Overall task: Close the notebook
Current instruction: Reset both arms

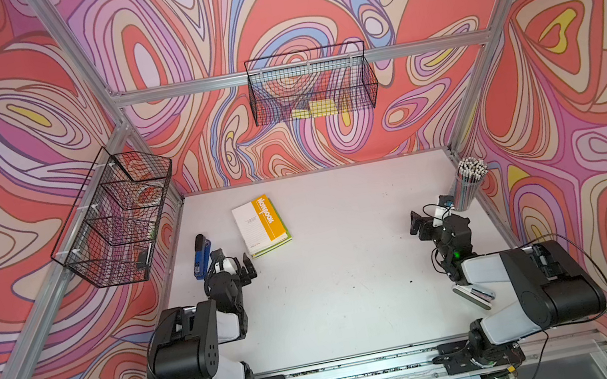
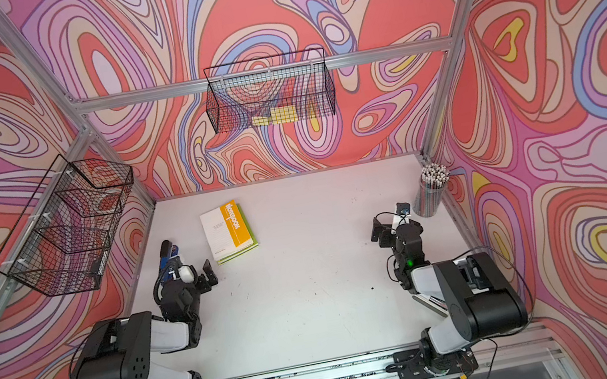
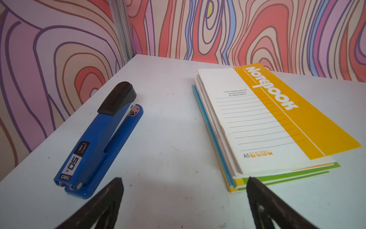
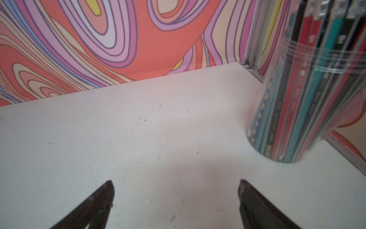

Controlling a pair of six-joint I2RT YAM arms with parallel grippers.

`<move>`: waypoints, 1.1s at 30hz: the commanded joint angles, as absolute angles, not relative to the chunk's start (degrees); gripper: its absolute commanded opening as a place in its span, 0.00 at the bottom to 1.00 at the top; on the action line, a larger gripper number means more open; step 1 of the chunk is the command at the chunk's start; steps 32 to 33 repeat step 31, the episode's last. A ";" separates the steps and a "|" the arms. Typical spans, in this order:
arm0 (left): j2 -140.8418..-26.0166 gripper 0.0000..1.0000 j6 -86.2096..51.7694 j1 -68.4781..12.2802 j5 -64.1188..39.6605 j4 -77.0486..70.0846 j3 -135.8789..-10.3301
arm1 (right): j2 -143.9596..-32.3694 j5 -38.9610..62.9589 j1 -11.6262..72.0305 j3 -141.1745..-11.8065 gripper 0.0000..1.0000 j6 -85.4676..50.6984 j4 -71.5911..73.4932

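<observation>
**A:** Where is the notebook (image 1: 261, 225) lying?

**B:** Just beside the stapler (image 1: 200, 256), on the stapler's side away from the wall. It's flat on the table (image 1: 350, 275), on top of a few other thin books. Its orange-and-white cover (image 3: 297, 111) looks up, or very nearly so.

**A:** How do you reckon it handles?

**B:** Light and floppy, I'd say. The card cover is thin and probably smooth, so pads may slide on it. There's nothing to break, but a hard shove could skew the whole pile. I'd press down on the cover's free long edge, the one farther from the stapler, rather than pinch it.

**A:** And the left gripper (image 3: 184, 179)?

**B:** Its jaws are spread wide and hold nothing. It hovers near the stapler's hinge end, over bare table. One fingertip (image 3: 255, 190) sits close to the pile's near corner, but it doesn't touch.

**A:** The right gripper (image 4: 175, 181)?

**B:** Well apart from the stapler, across the table by the pencil cup (image 4: 309, 99). It's also spread wide and holding nothing.
</observation>
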State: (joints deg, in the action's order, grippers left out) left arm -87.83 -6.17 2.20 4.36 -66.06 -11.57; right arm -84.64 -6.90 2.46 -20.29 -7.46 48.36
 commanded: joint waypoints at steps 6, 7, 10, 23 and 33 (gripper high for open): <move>-87.47 1.00 -5.28 2.11 2.89 -60.20 -16.04 | -98.85 -11.14 2.42 -17.21 0.98 -0.88 76.36; -87.52 1.00 -5.27 2.11 2.90 -60.28 -15.97 | -100.32 -11.41 2.66 -18.01 0.98 0.07 76.62; -87.54 1.00 -5.27 2.11 2.97 -60.38 -15.85 | -98.34 -14.79 1.95 -25.59 0.99 -2.27 59.35; -87.65 1.00 -4.81 2.11 1.33 -63.78 -14.35 | -97.55 -14.86 1.93 -25.80 0.98 -2.86 57.23; -87.88 1.00 -4.13 2.11 -0.14 -63.19 -14.81 | -97.56 -14.90 1.92 -25.75 0.98 -2.86 57.22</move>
